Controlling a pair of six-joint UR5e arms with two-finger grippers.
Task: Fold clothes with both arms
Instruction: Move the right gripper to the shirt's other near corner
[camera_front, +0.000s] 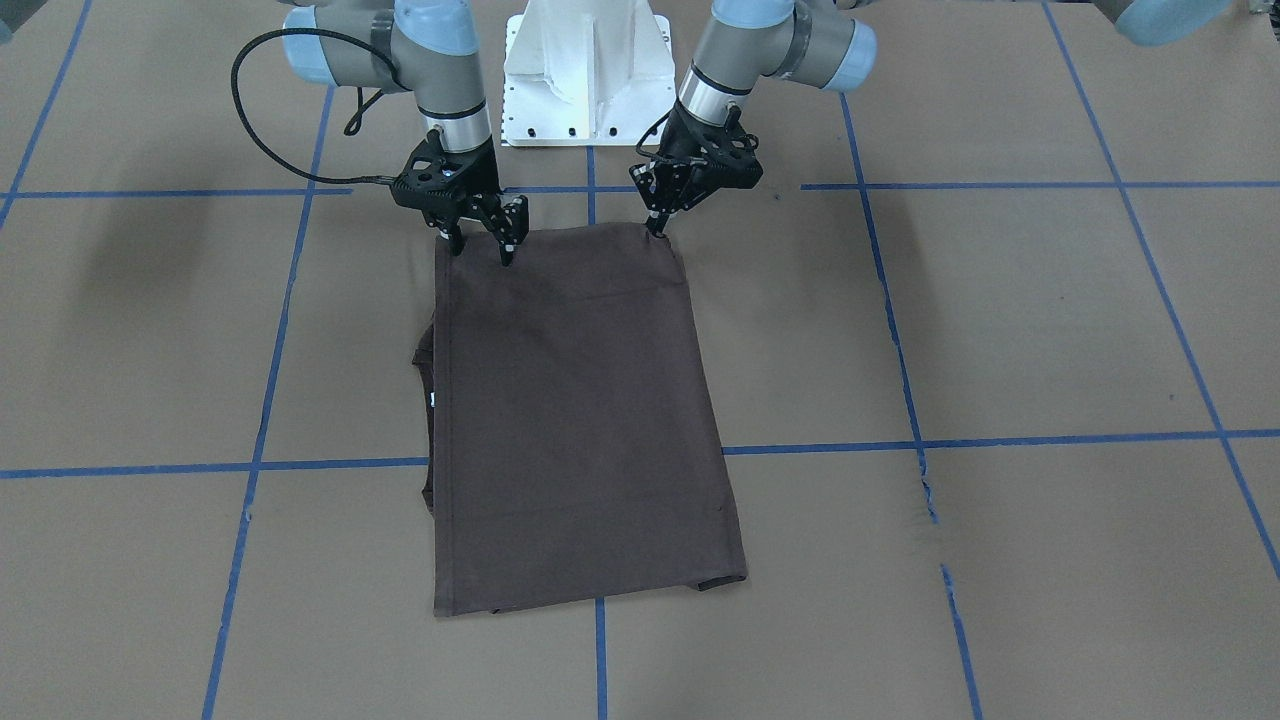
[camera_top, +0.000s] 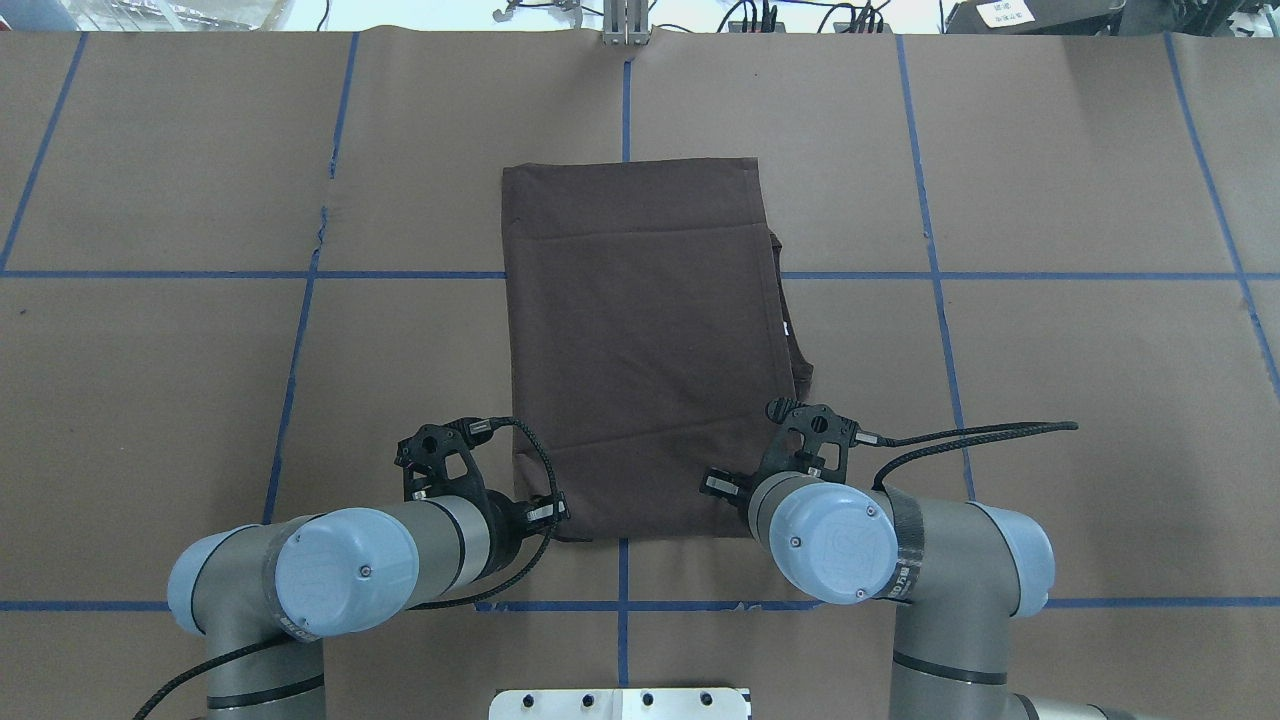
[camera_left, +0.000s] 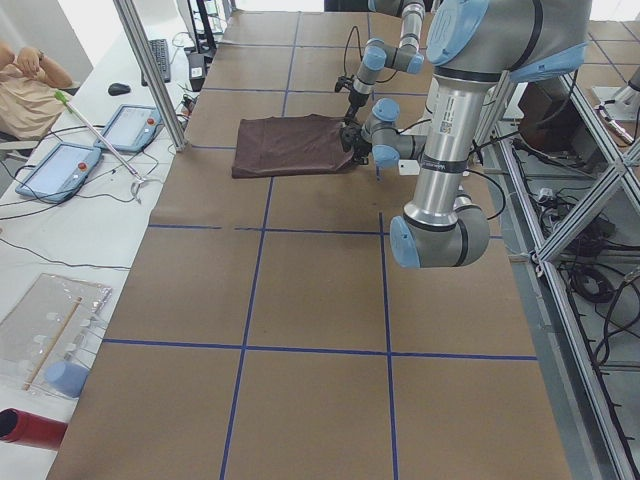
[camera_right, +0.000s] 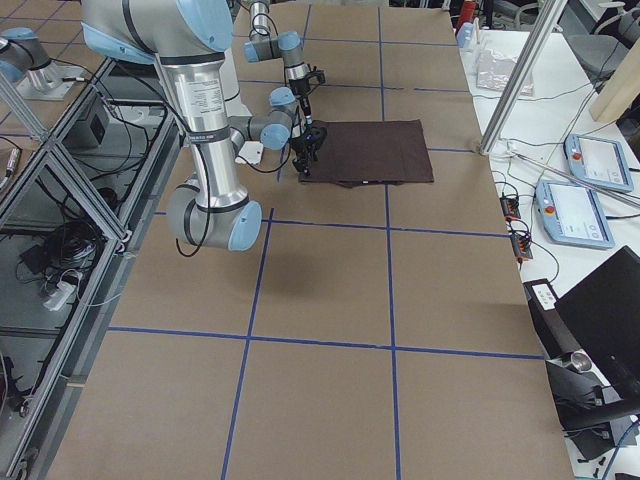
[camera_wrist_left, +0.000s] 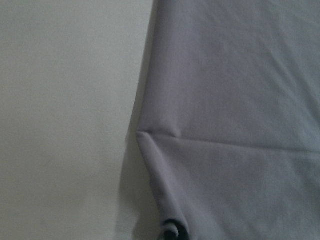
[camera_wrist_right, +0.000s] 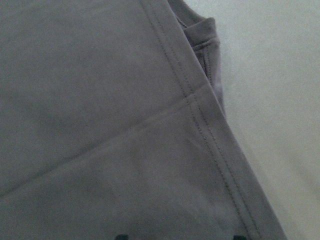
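The dark brown T-shirt (camera_front: 580, 420) lies folded into a tall rectangle on the brown table (camera_front: 1000, 320), and also shows in the overhead view (camera_top: 640, 340). A sleeve and a white tag (camera_front: 432, 400) stick out along its right-arm side. My left gripper (camera_front: 655, 230) is shut on the shirt's near corner; its wrist view shows the cloth (camera_wrist_left: 240, 100) bunched at one fingertip (camera_wrist_left: 171, 232). My right gripper (camera_front: 481, 250) is open, its tips on the other near corner, over the hemmed edge (camera_wrist_right: 200, 125). The collar and lettering are hidden.
The white pedestal base (camera_front: 588, 70) stands just behind the shirt's near edge. Blue tape lines (camera_front: 900, 440) cross the table. Operator tablets (camera_left: 60, 165) and a person (camera_left: 30, 85) are beyond the far table edge. A red cylinder (camera_left: 30, 428) lies off the table's end.
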